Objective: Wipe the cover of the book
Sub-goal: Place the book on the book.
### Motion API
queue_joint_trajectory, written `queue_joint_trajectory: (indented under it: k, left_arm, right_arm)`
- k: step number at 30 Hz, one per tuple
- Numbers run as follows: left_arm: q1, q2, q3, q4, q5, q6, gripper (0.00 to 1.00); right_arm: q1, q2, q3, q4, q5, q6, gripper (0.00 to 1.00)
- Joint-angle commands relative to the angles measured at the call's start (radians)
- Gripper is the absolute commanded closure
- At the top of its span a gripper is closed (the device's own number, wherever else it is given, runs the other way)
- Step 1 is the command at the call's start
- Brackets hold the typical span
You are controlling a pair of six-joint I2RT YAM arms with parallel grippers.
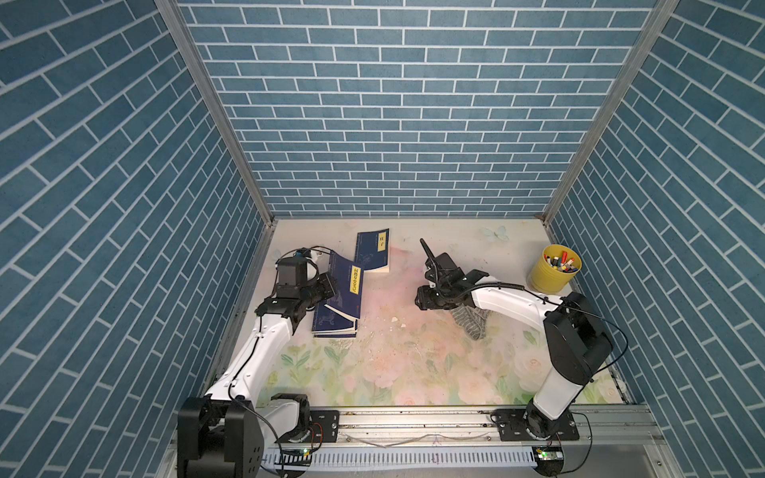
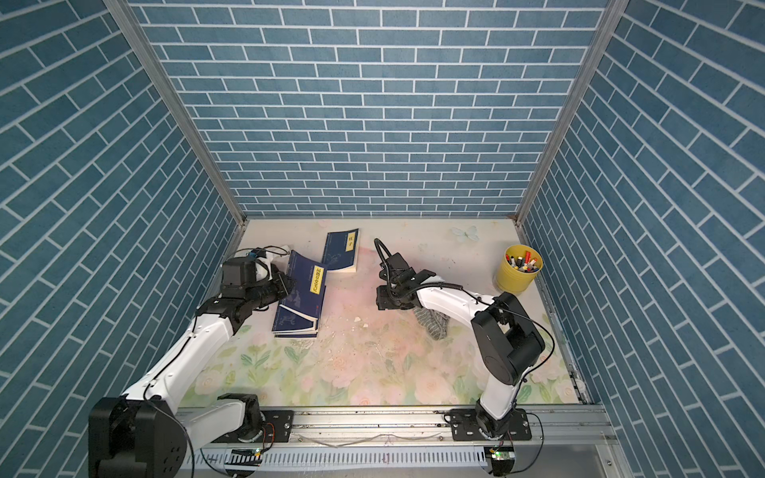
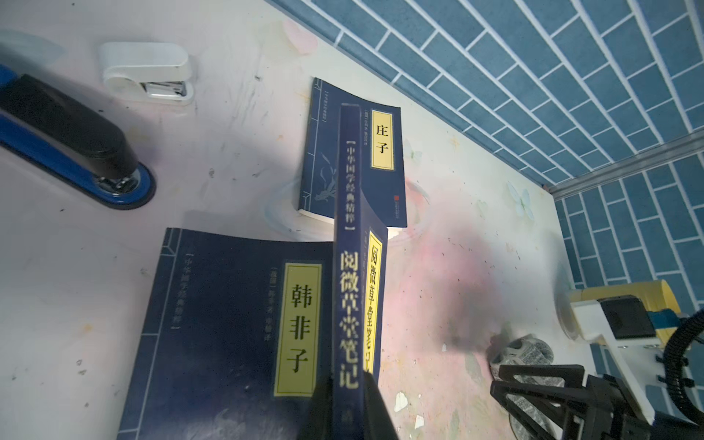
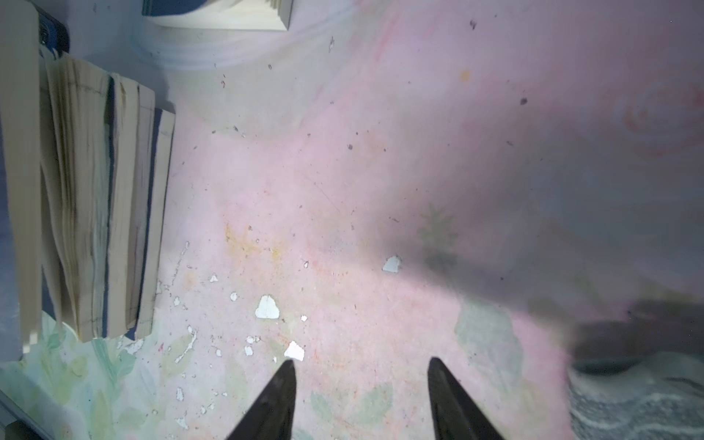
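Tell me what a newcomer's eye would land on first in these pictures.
First, the dark blue book with its yellow label, tilted up above a stack of books on the table's left side and clamped in the left gripper. Next, the yellow cup of markers in the far right corner. Then the grey cloth lying on the table under the right arm, with the right gripper open and empty nearby.

Yellow cup (image 1: 554, 269) right of centre in both top views, full of markers (image 1: 561, 263), standing on the floral mat (image 1: 414, 372). Second book (image 1: 372, 252) lies flat near the back wall (image 1: 393, 103), which has a blue brick print. White stapler (image 3: 146, 72) and blue stapler (image 3: 68, 141) show in the left wrist view, apart. White flakes (image 4: 267, 308) scattered mid-mat.
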Motion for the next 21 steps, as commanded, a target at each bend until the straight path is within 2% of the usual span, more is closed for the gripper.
queue_joint_trajectory:
  k: [1, 4, 8, 16, 21]
  left_arm:
    - [0.053, -0.051, -0.002, 0.004, 0.145, 0.015, 1.0]
    - [0.097, -0.06, -0.007, 0.0, 0.164, 0.013, 1.0]
    - [0.13, -0.045, -0.008, -0.053, 0.075, 0.042, 1.0]
    - [0.143, 0.021, -0.082, 0.052, 0.103, -0.006, 1.0]
    - [0.143, 0.027, -0.083, 0.038, -0.025, -0.009, 1.0]
  right_arm:
    - [-0.013, -0.019, 0.03, -0.014, -0.017, -0.051, 0.44]
    - [-0.019, -0.014, 0.029, -0.008, -0.033, -0.06, 0.44]
    - [-0.024, -0.009, 0.024, -0.001, -0.053, -0.071, 0.44]
    - [-0.04, 0.002, 0.041, -0.006, -0.08, -0.094, 0.44]
    - [-0.04, 0.01, 0.044, -0.003, -0.094, -0.094, 0.44]
